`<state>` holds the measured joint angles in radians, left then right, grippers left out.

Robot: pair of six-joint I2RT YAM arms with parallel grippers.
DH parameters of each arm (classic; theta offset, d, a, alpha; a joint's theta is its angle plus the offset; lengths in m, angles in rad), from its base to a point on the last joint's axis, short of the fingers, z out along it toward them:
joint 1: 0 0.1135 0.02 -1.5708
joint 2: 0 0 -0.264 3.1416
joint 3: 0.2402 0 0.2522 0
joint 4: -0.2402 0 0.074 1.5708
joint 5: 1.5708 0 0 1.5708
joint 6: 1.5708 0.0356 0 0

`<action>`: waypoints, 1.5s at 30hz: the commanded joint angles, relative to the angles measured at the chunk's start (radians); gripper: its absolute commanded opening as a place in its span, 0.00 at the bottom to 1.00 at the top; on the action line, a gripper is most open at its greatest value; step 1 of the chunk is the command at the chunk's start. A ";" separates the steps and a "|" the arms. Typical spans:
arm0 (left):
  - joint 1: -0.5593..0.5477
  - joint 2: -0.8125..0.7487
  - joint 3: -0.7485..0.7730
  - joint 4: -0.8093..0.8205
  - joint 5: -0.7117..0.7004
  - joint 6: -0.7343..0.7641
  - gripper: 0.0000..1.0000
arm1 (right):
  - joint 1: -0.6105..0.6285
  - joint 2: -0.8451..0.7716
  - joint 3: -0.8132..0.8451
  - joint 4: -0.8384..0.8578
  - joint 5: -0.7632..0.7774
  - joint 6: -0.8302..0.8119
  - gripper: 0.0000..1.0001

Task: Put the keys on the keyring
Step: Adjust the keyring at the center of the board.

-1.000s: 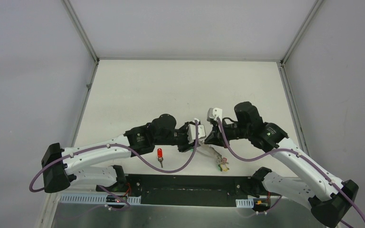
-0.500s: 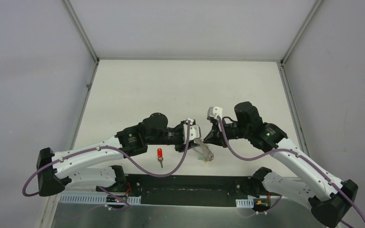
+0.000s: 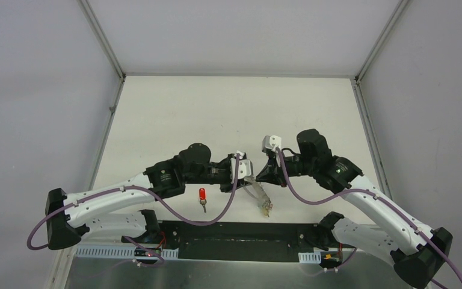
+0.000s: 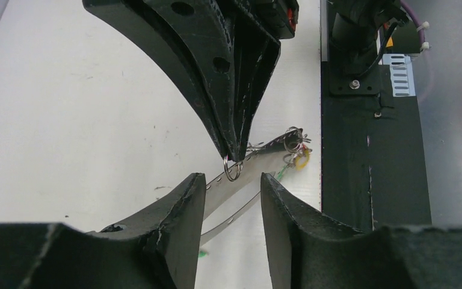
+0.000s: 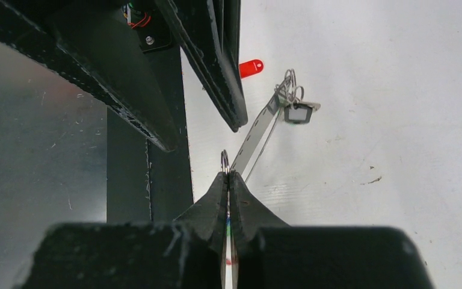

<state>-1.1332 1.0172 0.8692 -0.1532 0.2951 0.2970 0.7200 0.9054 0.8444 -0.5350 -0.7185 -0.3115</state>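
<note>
A key with a red head (image 3: 203,194) lies on the white table left of both grippers, its head (image 5: 251,68) also in the right wrist view. The keyring (image 3: 258,194), a flattened grey band loop (image 4: 252,165) (image 5: 255,138), slants down from the right gripper (image 3: 258,176) toward the near edge. That gripper (image 5: 228,174) (image 4: 234,155) is shut, pinching a small split ring (image 4: 233,170) at its tips, with a hint of green between its fingers. My left gripper (image 3: 242,171) (image 4: 233,176) faces it, open, nothing pinched, the loop passing behind the gap.
A cluster of small rings with a yellow bit (image 4: 296,149) and a dark square tag (image 5: 299,112) sits at the loop's far end. The black base plate (image 3: 234,232) runs along the near table edge. Grey enclosure walls stand on the left, right and back.
The left arm has risen a little, its wrist shifting slightly left. The loop's lower end has swung left. The right arm has held still.
</note>
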 commanded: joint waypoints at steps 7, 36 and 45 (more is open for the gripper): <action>-0.014 0.043 0.026 -0.003 -0.003 -0.053 0.42 | 0.005 -0.037 -0.015 0.106 -0.075 -0.003 0.00; -0.014 0.113 0.117 -0.098 0.024 -0.017 0.15 | 0.004 -0.038 -0.019 0.161 -0.064 0.030 0.00; -0.014 0.142 0.151 -0.158 0.026 -0.001 0.04 | 0.004 -0.043 -0.013 0.162 -0.049 0.031 0.00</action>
<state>-1.1393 1.1500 0.9798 -0.2775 0.2981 0.2794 0.7204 0.8948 0.8036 -0.4633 -0.7593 -0.2886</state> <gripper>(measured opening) 0.107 0.006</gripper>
